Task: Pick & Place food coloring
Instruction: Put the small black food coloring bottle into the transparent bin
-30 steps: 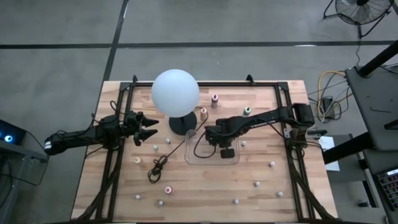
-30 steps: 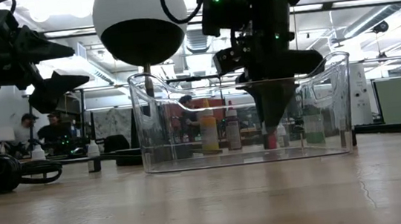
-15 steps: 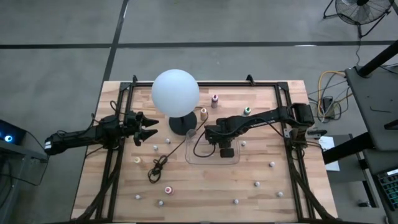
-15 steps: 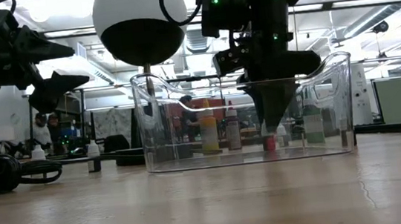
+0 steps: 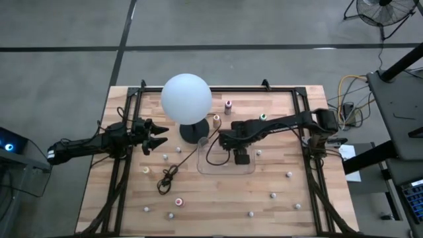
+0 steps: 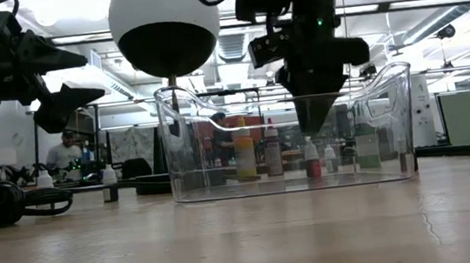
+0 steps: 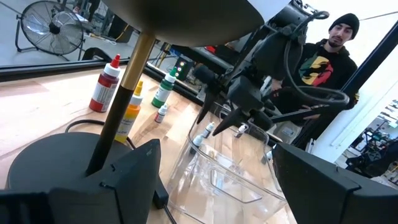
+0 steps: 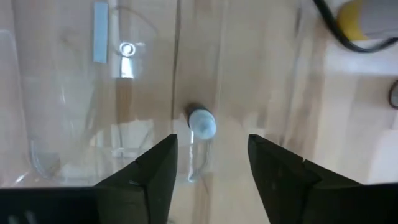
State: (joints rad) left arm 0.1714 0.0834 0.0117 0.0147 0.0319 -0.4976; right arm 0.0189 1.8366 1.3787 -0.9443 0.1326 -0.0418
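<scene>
Your right gripper (image 6: pixel 309 128) points straight down over the tray (image 6: pixel 397 132), its fingers (image 8: pixel 152 177) apart and empty. Directly below, a bottle (image 8: pixel 201 122) with a pale cap stands upright on the tray floor, free of the fingers. Your left gripper (image 5: pixel 156 137) hangs level beside the lamp (image 5: pixel 186 98), spread wide, holding nothing.

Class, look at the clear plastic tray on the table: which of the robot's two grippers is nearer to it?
The right. The right gripper hangs directly over the clear tray, jaws apart above a small bottle inside. The left gripper waits off to the tray's side, beyond the globe lamp's base.
</scene>
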